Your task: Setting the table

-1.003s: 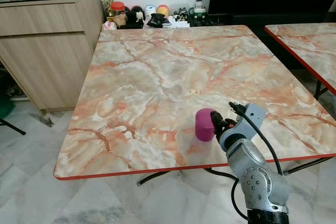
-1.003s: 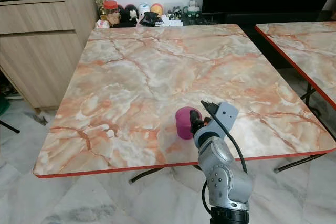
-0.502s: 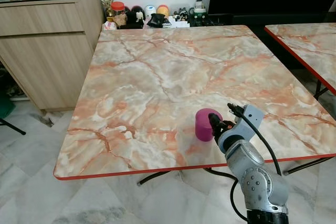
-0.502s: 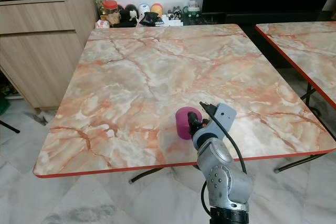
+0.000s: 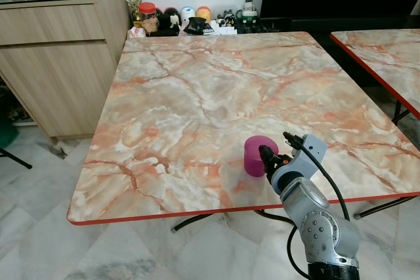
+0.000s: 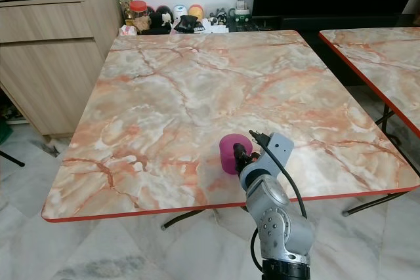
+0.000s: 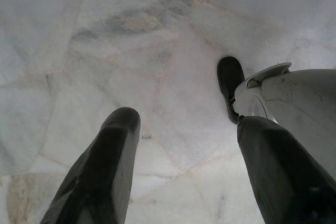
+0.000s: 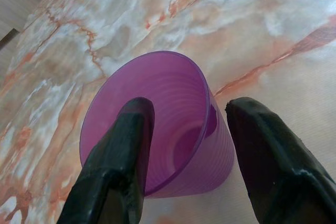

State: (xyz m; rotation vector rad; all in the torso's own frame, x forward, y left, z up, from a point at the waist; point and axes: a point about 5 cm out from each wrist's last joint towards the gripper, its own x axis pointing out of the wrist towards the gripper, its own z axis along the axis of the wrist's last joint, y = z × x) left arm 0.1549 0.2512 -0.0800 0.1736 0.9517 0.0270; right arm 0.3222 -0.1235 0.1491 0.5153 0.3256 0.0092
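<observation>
In the lower right of the head view, the right gripper (image 8: 184,145) straddles the purple cup's (image 5: 257,155) rim on the marble table (image 5: 197,96), fingers apart; withdrawing straight should avoid tipping it

A square folding table (image 5: 197,96) with a marble-patterned top in peach, orange and grey and a thin red edge stands on pale marble floor tiles (image 5: 39,227). One thing lies on it: a purple plastic cup (image 5: 256,155), upright with its mouth up, near the front edge and about midway along it.
</observation>
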